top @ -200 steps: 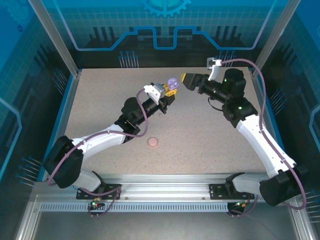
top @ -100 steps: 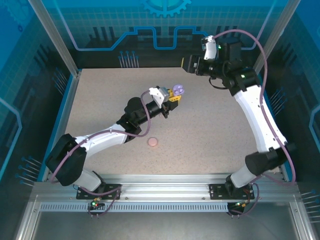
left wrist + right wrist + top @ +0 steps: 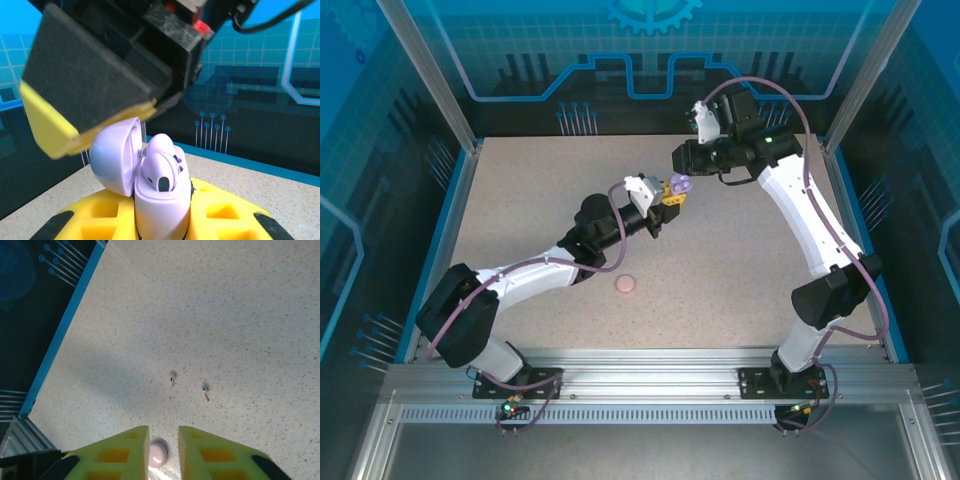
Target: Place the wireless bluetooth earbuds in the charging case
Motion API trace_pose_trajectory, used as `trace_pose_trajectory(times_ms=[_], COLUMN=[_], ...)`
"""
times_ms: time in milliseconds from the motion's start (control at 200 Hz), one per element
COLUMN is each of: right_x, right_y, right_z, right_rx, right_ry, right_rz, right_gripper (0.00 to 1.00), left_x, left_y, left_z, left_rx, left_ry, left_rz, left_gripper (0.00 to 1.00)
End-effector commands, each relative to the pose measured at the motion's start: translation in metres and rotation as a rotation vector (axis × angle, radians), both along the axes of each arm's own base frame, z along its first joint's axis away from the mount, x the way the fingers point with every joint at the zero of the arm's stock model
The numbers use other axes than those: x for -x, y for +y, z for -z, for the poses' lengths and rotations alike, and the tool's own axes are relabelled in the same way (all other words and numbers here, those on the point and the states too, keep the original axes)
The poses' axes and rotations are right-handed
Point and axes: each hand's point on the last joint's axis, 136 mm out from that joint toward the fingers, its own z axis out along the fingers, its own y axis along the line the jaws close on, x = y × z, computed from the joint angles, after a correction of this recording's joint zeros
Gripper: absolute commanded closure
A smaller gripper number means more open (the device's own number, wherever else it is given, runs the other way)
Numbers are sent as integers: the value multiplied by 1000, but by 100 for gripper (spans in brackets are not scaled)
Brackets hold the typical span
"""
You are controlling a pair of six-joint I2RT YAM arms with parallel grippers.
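Over speckled table (image 3: 520, 210), left gripper (image 3: 672, 192) clamps open purple case (image 3: 160, 210), earbuds (image 3: 159, 175) seated; right gripper (image 3: 163, 434), narrow and empty, should next press lid (image 3: 112, 155) shut.

No words, numbers or brand names can be read anywhere. The blue backdrop (image 3: 520, 50) carries only drawn figures (a gear emblem (image 3: 652, 12) at the top middle, and circuit-like lines ending in dots lower down), none of them lettering. The open purple case (image 3: 160, 195) is blank on the faces that show, and the pink case (image 3: 158, 456) on the table (image 3: 225, 315) bears one small white mark, too small to tell whether it is a letter or a sign.
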Motion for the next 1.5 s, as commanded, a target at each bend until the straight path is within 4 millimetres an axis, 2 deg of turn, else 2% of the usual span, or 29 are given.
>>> trace_pose_trajectory(times_ms=[0, 105, 185, 260, 325, 400, 460, 550, 680, 740, 845, 1050, 1256, 1496], right_x=[37, 57, 66, 64, 56, 46, 41, 39, 44, 51, 63, 78, 81, 82], right_y=[3, 0, -10, -25, -46, -72, -91, -113, -129, -138, -139, -141, -144, -142], right_z=[2, 6, 4, -6, -15, -19, -17, -3, 29, 47, 67, 95, 104, 101], right_rx=[15, 19, 21, 5, -9, -39, -54, -58, -28, -10, -35, -34, -6, -5], right_ry=[38, 50, 35, -6, -37, -55, -61, -45, -3, 31, 56, 98, 97, 85], right_rz=[-71, -81, -42, 35, 148, 267, 346, 430, 497, 555, 574, 578, 577, 550], right_gripper=[81, 82, 81, 77, 64, 62, 58, 55, 51, 46, 45, 44, 43, 43], left_x=[-6, -12, -14, -15, -16, -19, -23, -31, -46, -54, -65, -75, -80, -88], left_y=[-1, 1, 1, -1, -3, -5, -7, -13, -25, -34, -48, -81, -106, -113], left_z=[-22, -22, -22, -21, -17, -8, 4, 28, 70, 93, 134, 196, 238, 275], left_rx=[41, 41, 40, 42, 41, 31, 22, 12, -3, -12, -26, -77, -134, -227], left_ry=[-29, -22, -19, -9, 8, 48, 98, 207, 402, 512, 707, 1079, 1293, 1414], left_rz=[-28, -54, -65, -59, -51, -53, -57, -56, -68, -73, -80, -62, -77, -160], left_gripper=[100, 100, 100, 100, 100, 100, 100, 100, 100, 100, 100, 100, 100, 93])
